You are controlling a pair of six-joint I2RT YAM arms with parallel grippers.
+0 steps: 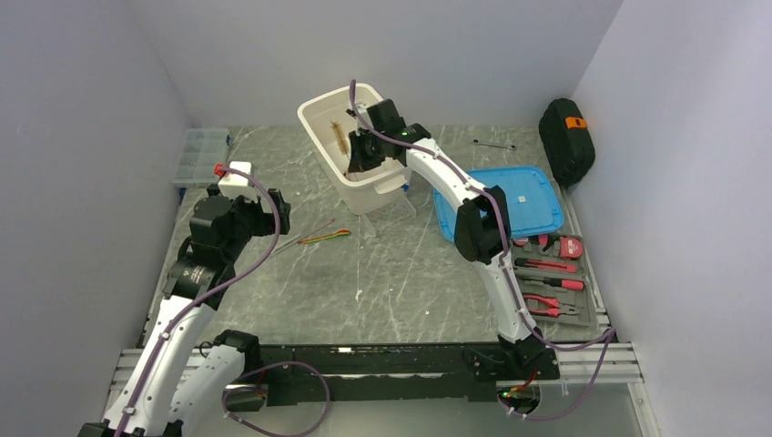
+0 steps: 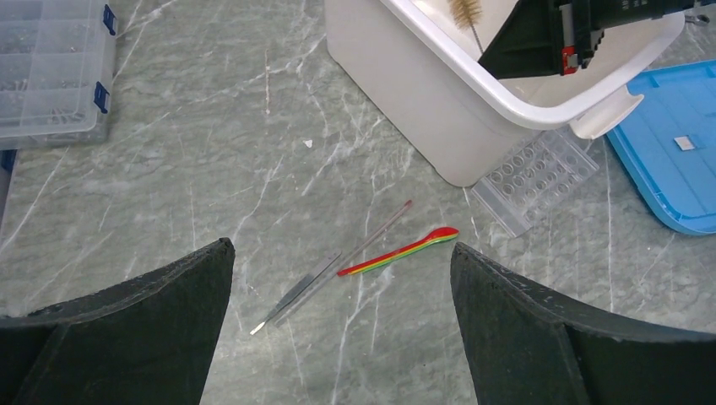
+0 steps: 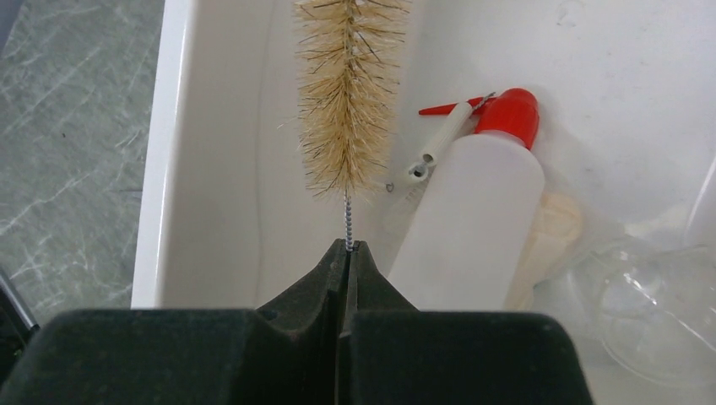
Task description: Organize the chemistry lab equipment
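Mounting rail and both arm bases occupy the near edge of the counter in the top view. The right arm reaches to the far centre, its wrist down inside the white bin. The wire brush stands within that bin. The left arm hangs over the left side, short of the organizer box at the far-left corner. A blue lid lies right of the bin.

Left wrist view: the left jaws are spread fully and hold nothing, above bare counter. Beyond them lie the tongs, a thin rod and a striped spoon, close together. The clear tube rack lies against the bin's wall, partly under its rim.

Right wrist view: the right jaws are pinched tight on the brush's twisted wire stem, just below the bristles. The squeeze bottle lies in the bin beside it, with clear glassware at the right.

Assessment: the brush is light. Its bristles are soft and springy, and its stem is thin and liable to bend or swivel in the pinch. The stem is the correct hold. The glassware looks fragile, so the brush is best released low.
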